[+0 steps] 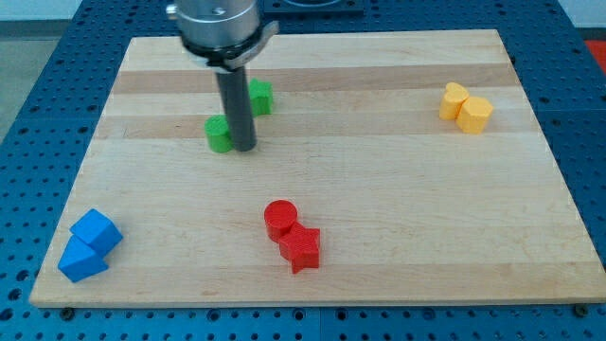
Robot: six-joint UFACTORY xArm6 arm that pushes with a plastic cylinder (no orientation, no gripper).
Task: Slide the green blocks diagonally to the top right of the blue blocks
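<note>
Two green blocks lie in the board's upper left part: one green block (219, 134) directly left of my tip (243, 148), touching or almost touching the rod, and a second green block (260, 96) up and to the right, partly hidden behind the rod. Their shapes are hard to make out. Two blue blocks sit at the view's bottom left corner of the board: a blue cube-like block (96, 230) and a blue wedge-like block (80, 260) just below it, touching. My tip is far up and right of the blue blocks.
A red cylinder (280, 218) and a red star (300, 247) touch near the bottom centre. Two yellow blocks (465, 107) sit together at the upper right. The wooden board (398, 189) lies on a blue perforated table.
</note>
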